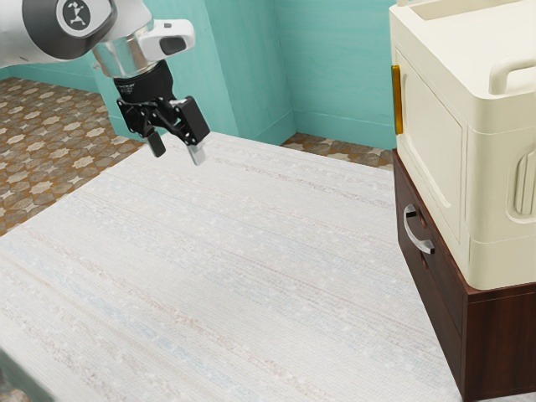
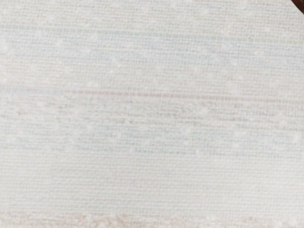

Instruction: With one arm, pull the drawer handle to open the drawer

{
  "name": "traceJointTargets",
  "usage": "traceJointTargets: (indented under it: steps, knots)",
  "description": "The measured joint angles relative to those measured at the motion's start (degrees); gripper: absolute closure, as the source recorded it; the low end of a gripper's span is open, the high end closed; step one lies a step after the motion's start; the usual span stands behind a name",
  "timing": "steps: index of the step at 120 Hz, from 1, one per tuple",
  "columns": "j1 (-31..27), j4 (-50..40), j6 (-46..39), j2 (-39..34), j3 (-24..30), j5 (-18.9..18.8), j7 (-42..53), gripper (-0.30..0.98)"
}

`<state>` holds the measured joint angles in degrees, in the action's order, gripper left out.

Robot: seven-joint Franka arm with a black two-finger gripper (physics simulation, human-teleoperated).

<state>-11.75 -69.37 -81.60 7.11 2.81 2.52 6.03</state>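
My black gripper [image 1: 177, 155] hangs above the table's far left part in the exterior view, its two fingers apart with nothing between them. A dark brown wooden drawer unit [image 1: 506, 343] stands at the exterior view's right. Its curved silver handle [image 1: 418, 233] is on the face turned toward the arm's side, well away from the gripper. The drawer front [image 1: 438, 289] sits flush with the unit. In the wrist view, a small dark corner of something brown shows at the edge of the pale cloth.
A large cream box with an orange latch [image 1: 398, 100] rests on top of the drawer unit. The table [image 1: 226, 268] has a pale striped surface, seen also as woven cloth [image 2: 152, 142] under my hand. Teal walls stand behind.
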Motion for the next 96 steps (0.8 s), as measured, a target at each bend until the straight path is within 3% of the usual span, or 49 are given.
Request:
traceJointTargets:
  steps: [18, 28, 45, 68, 73, 82, 96]
  knots:
    - [-0.12, 0.35, 0.1, 0.2, -0.18, 0.55, 0.36, 0.0]
    - [-1.91, 8.33, 0.63, 4.69, -0.37, 2.04, -0.03, 0.0]
    - [4.2, 16.15, 0.92, 0.67, 0.05, -3.38, -1.21, 0.0]
    - [5.74, 16.91, -0.14, -2.56, 2.05, -5.85, -2.52, 0.0]
    - [8.64, 16.9, -0.43, -2.42, -0.73, -6.16, -2.75, 0.0]
    - [17.56, 16.64, -0.85, -2.15, -10.51, -6.35, -3.13, 0.0]
    - [20.03, 16.44, -1.28, -2.06, -13.87, -6.41, -3.57, 0.0]
